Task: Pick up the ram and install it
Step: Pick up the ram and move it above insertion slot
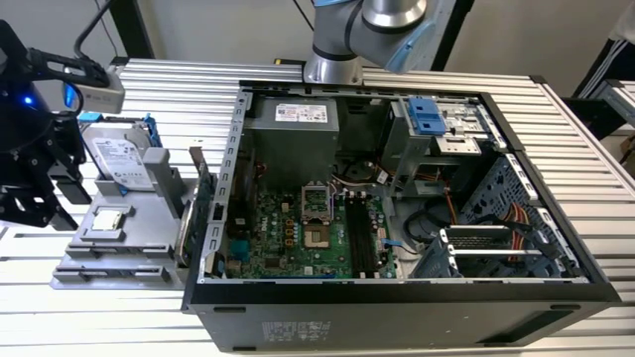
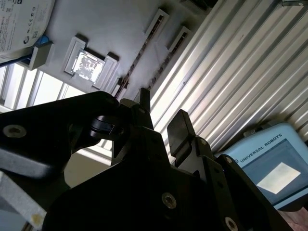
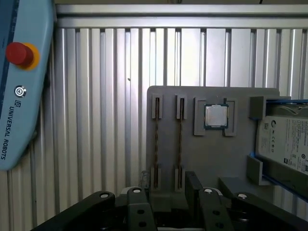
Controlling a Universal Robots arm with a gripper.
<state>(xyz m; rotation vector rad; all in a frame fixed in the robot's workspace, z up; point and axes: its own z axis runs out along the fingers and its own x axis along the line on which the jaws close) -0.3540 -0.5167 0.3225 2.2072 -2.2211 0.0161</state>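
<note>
We see the fingers spread apart, gripping nothing, close by the ram, which stands on edge in the grey holder on the counter at the exterior view's left.

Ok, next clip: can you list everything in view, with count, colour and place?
computer case: one, black, side open, middle of the table
table: one, ribbed silver, under everything
tray: one, grey, at the exterior view's left of the case
ram: two, dark, edge-on in the tray's slots
processor chip: one, silver, in a tray recess
hard drive: one, silver in a blue frame, on the tray
expansion card: one, green, upright between tray and case
teach pendant: one, light blue with red button, on the table
arm: one, silver and blue, beyond the case
pincer: one, black, open, over the tray by the ram slots
</note>
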